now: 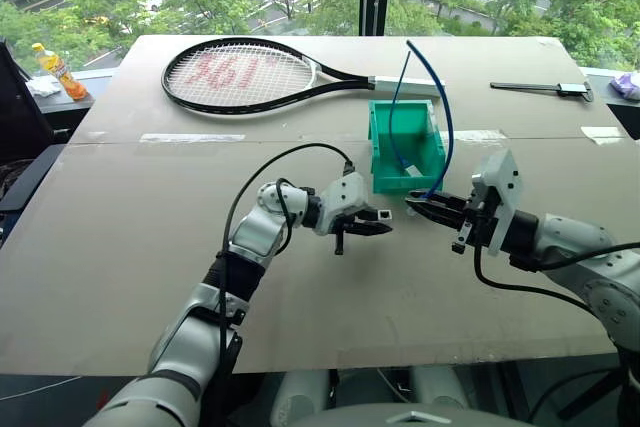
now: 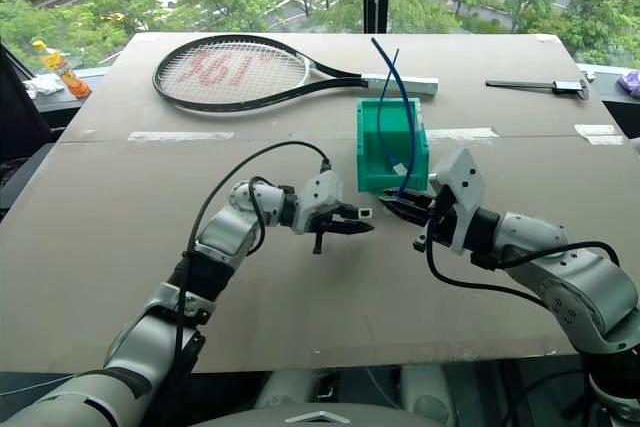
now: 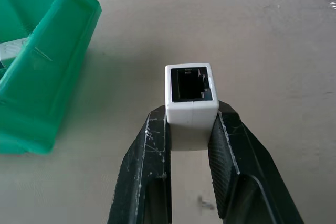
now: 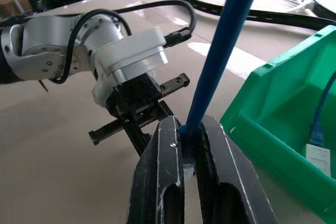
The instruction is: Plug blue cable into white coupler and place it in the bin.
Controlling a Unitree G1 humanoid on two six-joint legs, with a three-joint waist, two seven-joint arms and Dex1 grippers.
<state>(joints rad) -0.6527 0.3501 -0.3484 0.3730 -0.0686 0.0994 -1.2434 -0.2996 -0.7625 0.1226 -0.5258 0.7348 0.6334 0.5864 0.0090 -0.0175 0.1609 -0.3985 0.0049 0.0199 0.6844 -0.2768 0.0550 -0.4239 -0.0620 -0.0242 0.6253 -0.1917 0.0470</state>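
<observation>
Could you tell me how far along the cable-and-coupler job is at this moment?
Both parts are picked up: the left gripper holds the white coupler, the right gripper the blue cable. They face each other, still apart. Plugging in remains, then placing in the bin.

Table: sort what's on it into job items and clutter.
Job: blue cable in right gripper; white coupler in left gripper; bin.
Clutter: tennis racket, caliper, second cable and coupler in bin.

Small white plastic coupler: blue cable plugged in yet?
No. The white coupler shows an empty dark socket; the right gripper holds the blue cable apart.
</observation>
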